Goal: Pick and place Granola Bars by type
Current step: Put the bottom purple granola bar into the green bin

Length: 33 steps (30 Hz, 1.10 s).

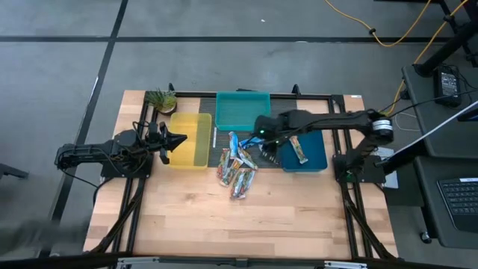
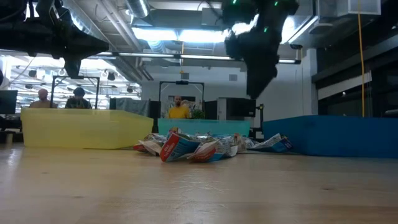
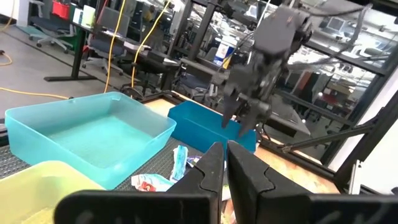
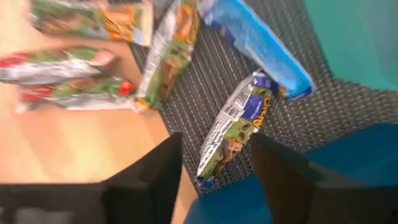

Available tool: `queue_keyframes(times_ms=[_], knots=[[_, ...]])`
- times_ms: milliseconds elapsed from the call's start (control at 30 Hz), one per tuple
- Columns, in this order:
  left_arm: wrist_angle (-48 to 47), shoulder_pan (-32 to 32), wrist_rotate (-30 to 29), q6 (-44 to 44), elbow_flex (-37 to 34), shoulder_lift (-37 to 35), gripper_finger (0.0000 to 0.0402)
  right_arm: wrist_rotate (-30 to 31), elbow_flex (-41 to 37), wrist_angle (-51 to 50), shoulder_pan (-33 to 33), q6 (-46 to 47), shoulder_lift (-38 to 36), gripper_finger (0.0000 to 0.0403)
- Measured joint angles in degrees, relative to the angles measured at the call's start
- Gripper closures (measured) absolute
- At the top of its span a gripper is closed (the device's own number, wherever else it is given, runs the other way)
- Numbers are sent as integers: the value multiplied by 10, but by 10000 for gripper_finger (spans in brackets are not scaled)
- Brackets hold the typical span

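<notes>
Several granola bars lie in a loose pile on the table and on a dark mesh mat, in front of the bins; the low view shows the same pile. One more bar lies inside the blue bin. My right gripper hangs open above the pile's right edge, clear of the table in the low view. In the right wrist view its fingers stand on either side of a blue-and-green bar without touching it. My left gripper is shut and hovers over the yellow bin.
The teal bin stands behind the pile, with the yellow bin to its left and the blue bin to its right. A small green plant sits at the far left corner. Bare wooden table lies on the near side. People show in the room beyond.
</notes>
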Motion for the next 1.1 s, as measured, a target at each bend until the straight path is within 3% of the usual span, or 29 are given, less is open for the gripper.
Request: queue_keyframes(times_ms=[200,333,667,933,1100], knots=[[0,0,1,-3,0,0,388,17,0,14,-10,33,64,105],[0,0,2,0,0,0,388,28,0,32,-18,62,97,77],[0,0,2,-4,0,0,388,89,0,49,-40,74,150,85],[0,0,1,-6,0,0,388,73,-6,71,-43,68,160,103],[0,0,-4,-6,0,0,388,56,-12,77,-43,63,160,143]])
